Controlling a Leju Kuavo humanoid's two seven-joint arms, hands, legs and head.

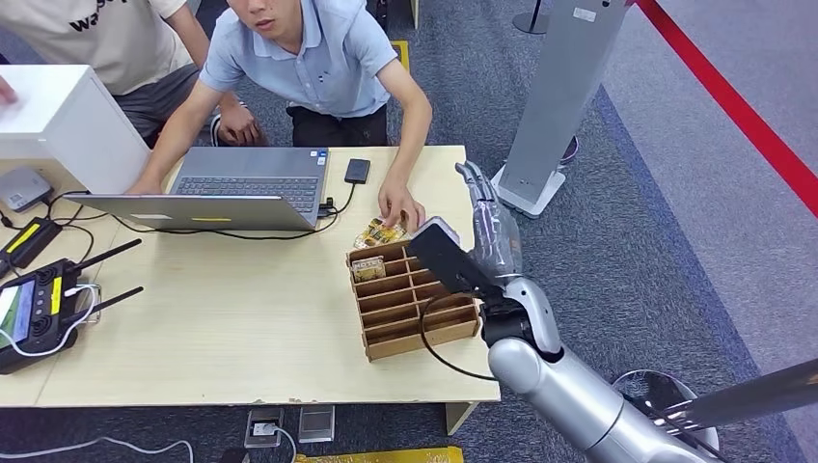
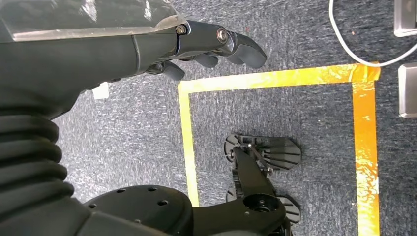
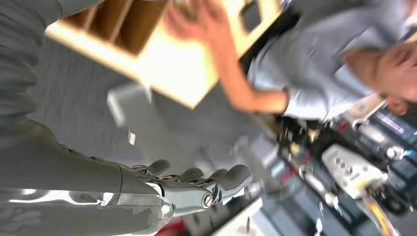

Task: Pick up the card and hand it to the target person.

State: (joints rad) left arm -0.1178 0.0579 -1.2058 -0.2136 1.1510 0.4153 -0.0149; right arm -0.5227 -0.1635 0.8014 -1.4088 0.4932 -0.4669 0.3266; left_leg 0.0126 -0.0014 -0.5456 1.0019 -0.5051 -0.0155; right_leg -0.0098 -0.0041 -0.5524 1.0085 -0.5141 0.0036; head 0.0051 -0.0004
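At the lower right of the head view, the silver right arm reaches up to the table's right edge, its right hand [image 1: 487, 217] released, fingers straight and apart, grasping nothing. Just left stands the slotted brown wooden card rack [image 1: 413, 299]. Beyond it, at frame centre, the person's hand [image 1: 399, 205] rests on the yellow patterned card [image 1: 378, 232]. The left hand [image 2: 216, 46] hangs released over grey carpet.

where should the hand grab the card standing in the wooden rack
Take the card by its top edge, which sticks up above the slot walls of the wooden rack. Come down from above with the right hand, fingers either side of its flat faces; the dividers block its sides.
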